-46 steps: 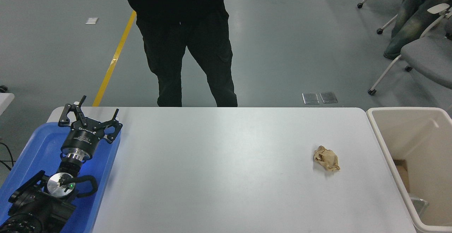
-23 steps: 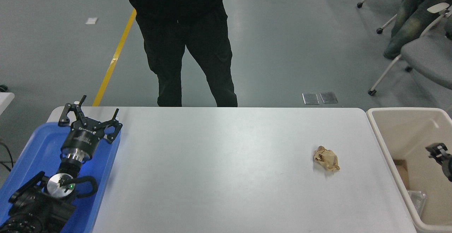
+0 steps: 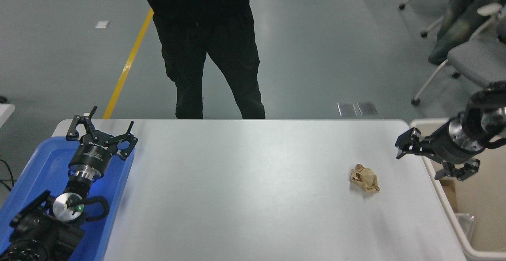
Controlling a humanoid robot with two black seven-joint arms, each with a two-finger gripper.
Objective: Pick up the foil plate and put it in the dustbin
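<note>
The foil plate (image 3: 467, 221) lies deep inside the dustbin (image 3: 449, 210) at the table's right end; only a shiny corner of it shows by the bin's near wall. My right gripper (image 3: 417, 165) is open and empty. It comes in from the right edge and hovers over the bin's left rim and the table's right edge, pointing left. My left gripper (image 3: 102, 129) is open and parked over the blue tray (image 3: 39, 166) at the lower left.
A crumpled brown paper ball (image 3: 364, 178) lies on the white table (image 3: 245, 190), left of and below the right gripper. A person in black (image 3: 205, 47) stands at the far edge. Office chairs (image 3: 474, 59) stand at the upper right.
My right arm has swung in from the right edge, risen out of the bin and moved left to the table's right edge. The foil plate stays in the bin. The left arm has not moved.
</note>
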